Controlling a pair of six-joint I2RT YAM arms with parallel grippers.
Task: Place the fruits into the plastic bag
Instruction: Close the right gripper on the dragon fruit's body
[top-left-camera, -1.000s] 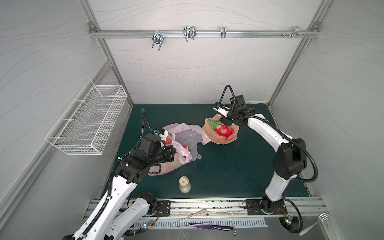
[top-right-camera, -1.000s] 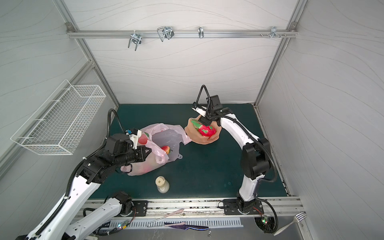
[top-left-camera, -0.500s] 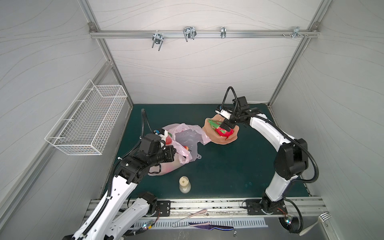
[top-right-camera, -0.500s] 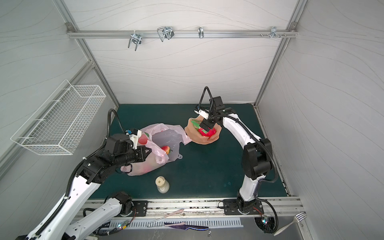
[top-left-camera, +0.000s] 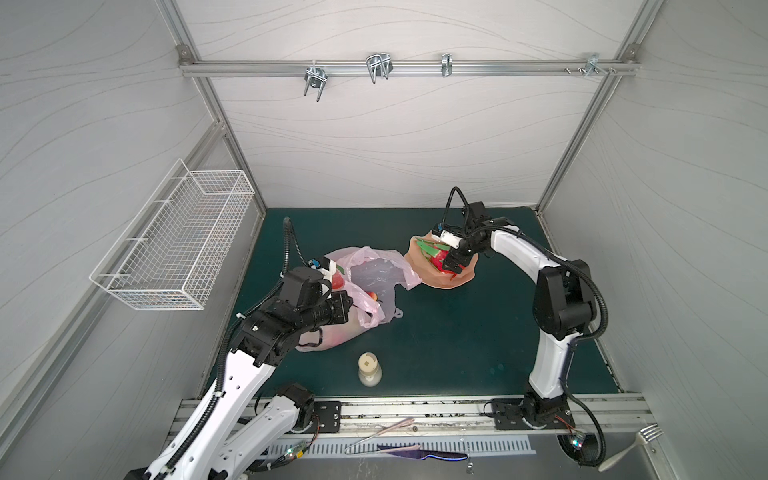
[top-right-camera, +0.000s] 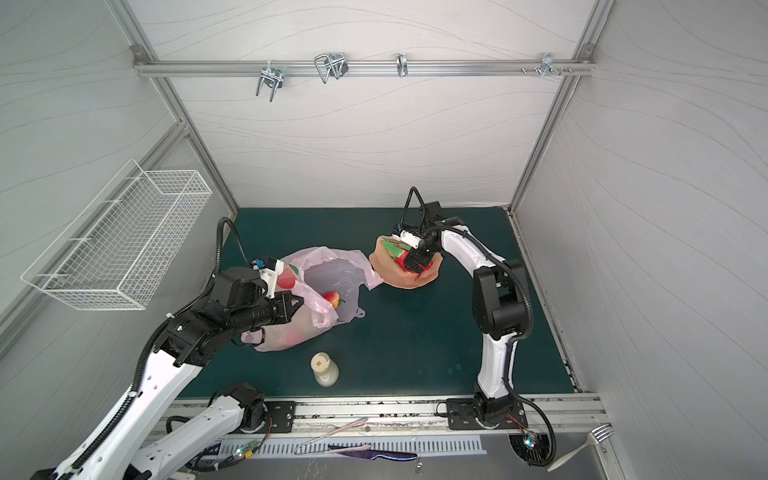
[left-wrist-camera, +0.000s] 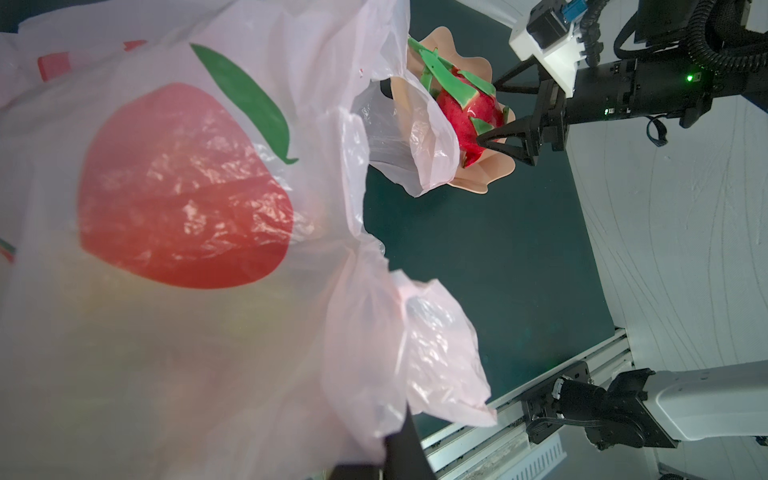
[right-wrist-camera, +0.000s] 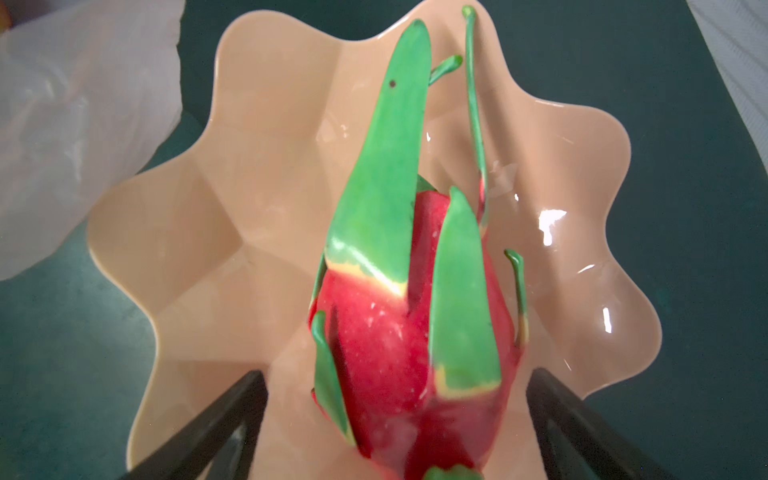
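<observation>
Straddling the dragon fruit (right-wrist-camera: 386, 357), right hand (top-left-camera: 451, 266) lower and wider than before.

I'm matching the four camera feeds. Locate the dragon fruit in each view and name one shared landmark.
In a top view: dragon fruit just right of centre, in the peach scalloped dish, under the right gripper.
In a top view: fruit near centre, dish beside the pink plastic bag.
Left wrist: fruit in the dish, beyond the bag's edge.
Right wrist: fruit in the dish, between open jaws.
Shared landmark: the dish.
</observation>
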